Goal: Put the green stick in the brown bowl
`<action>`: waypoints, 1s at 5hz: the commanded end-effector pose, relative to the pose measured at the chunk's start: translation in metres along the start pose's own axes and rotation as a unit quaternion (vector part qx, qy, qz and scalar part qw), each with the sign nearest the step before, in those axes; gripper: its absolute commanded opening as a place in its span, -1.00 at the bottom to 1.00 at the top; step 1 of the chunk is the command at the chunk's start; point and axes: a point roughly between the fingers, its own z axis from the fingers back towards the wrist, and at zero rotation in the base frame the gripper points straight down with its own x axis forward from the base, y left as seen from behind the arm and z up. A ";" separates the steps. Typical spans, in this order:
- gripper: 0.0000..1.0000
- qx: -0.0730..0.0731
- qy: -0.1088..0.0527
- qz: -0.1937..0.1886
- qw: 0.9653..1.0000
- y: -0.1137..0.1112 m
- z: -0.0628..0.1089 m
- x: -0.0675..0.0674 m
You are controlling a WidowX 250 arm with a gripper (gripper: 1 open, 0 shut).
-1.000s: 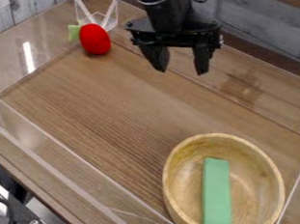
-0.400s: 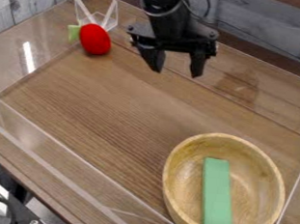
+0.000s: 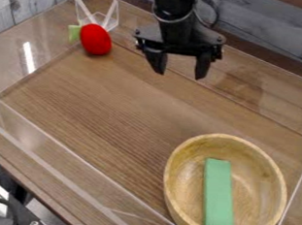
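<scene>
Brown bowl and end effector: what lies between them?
Nothing: in the camera view only bare wooden table lies between the open end effector and the brown bowl.

Arm cut off at top

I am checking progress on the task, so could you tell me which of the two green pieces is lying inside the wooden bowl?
The long flat green stick lies inside the brown bowl. The small green piece sits far away beside the red ball.
</scene>
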 end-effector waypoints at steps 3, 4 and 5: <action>1.00 -0.004 -0.030 -0.007 1.000 0.013 0.012 0.010; 1.00 -0.004 -0.026 -0.005 1.000 0.013 0.023 0.014; 1.00 -0.005 -0.025 -0.002 1.000 0.012 0.034 0.021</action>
